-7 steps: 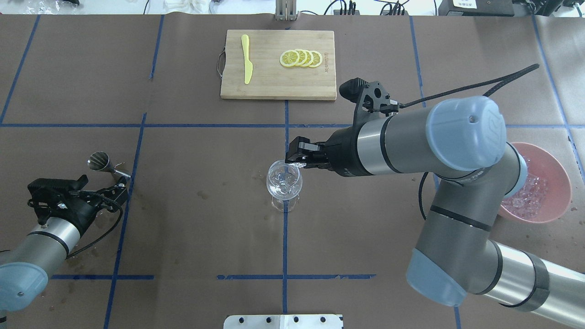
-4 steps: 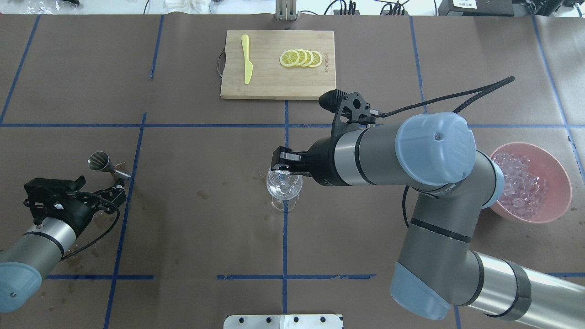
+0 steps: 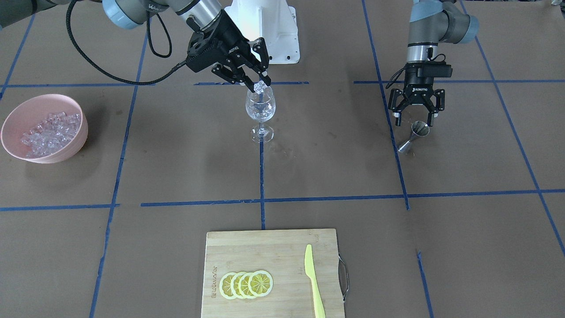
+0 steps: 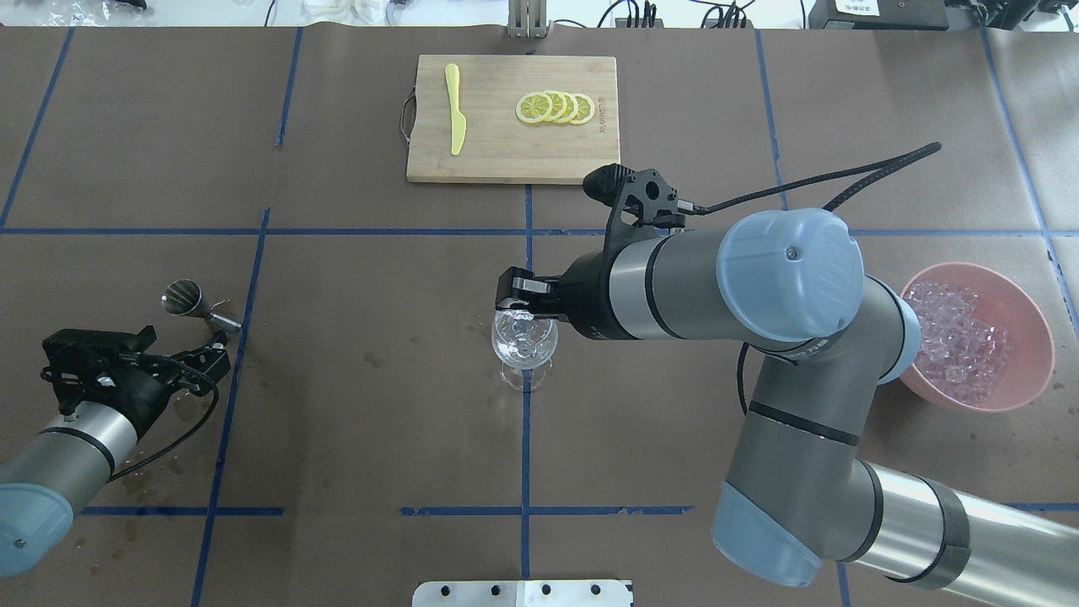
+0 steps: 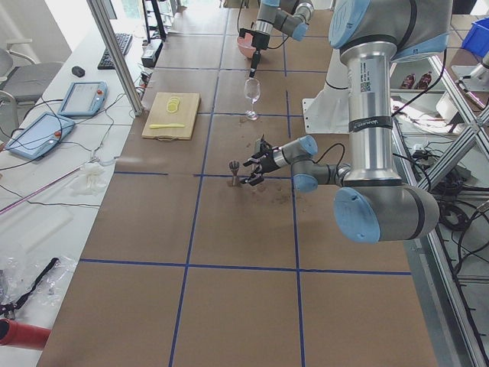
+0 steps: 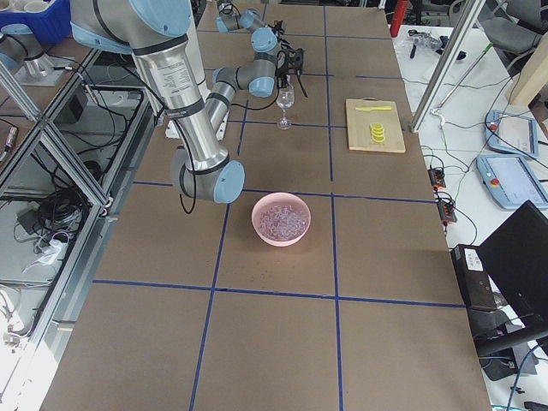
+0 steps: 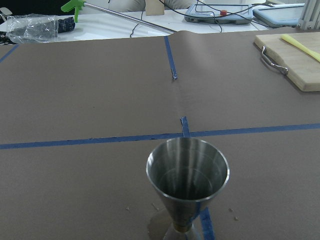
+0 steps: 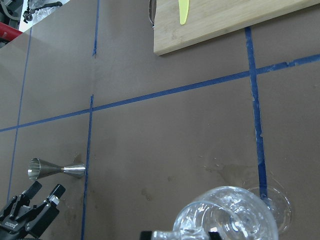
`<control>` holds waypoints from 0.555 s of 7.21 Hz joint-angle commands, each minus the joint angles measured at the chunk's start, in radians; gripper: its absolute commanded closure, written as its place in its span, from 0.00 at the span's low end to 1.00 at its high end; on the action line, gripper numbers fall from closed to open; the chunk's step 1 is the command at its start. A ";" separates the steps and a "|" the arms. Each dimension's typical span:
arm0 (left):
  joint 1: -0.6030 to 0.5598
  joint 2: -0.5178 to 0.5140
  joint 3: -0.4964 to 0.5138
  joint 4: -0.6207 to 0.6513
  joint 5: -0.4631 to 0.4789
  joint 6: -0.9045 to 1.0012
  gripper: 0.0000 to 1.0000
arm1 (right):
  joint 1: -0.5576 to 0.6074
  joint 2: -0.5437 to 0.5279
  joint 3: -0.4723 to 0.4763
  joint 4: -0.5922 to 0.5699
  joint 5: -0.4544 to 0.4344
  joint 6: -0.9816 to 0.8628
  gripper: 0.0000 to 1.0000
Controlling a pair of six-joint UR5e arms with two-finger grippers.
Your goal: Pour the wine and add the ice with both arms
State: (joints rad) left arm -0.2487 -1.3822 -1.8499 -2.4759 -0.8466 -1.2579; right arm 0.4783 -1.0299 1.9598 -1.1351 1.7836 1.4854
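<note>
My right gripper (image 3: 260,84) hangs just over the rim of a clear wine glass (image 3: 260,108) at the table's middle, shut on one clear ice cube (image 3: 261,86). The overhead view shows the same gripper (image 4: 516,308) above the glass (image 4: 523,344). More ice (image 4: 961,337) lies heaped in a pink bowl (image 4: 1042,341) at the right. My left gripper (image 3: 413,123) is open, close behind a steel jigger (image 3: 412,137) and not touching it. The jigger (image 7: 187,175) stands upright and looks empty. No wine is in view.
A bamboo cutting board (image 4: 506,156) at the far middle carries lemon slices (image 4: 556,107) and a yellow knife (image 4: 455,110). Blue tape lines cross the brown table cover. The robot's white pedestal (image 3: 276,31) stands behind the glass.
My right arm swung left, carrying the ice cube from the glass's right rim to over its mouth. My left gripper drew back a little from the jigger.
</note>
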 commanded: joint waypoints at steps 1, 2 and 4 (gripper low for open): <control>-0.001 0.000 -0.002 0.000 0.000 0.002 0.00 | 0.002 -0.001 -0.001 0.000 -0.003 -0.001 0.00; -0.003 0.000 -0.012 0.000 -0.014 0.003 0.00 | 0.003 -0.002 0.002 0.000 -0.001 -0.001 0.00; -0.011 0.096 -0.153 0.000 -0.083 0.090 0.00 | 0.011 -0.002 0.028 -0.067 0.002 -0.005 0.00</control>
State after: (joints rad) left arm -0.2554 -1.3362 -1.9229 -2.4759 -0.8991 -1.2214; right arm 0.4847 -1.0321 1.9707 -1.1613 1.7838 1.4831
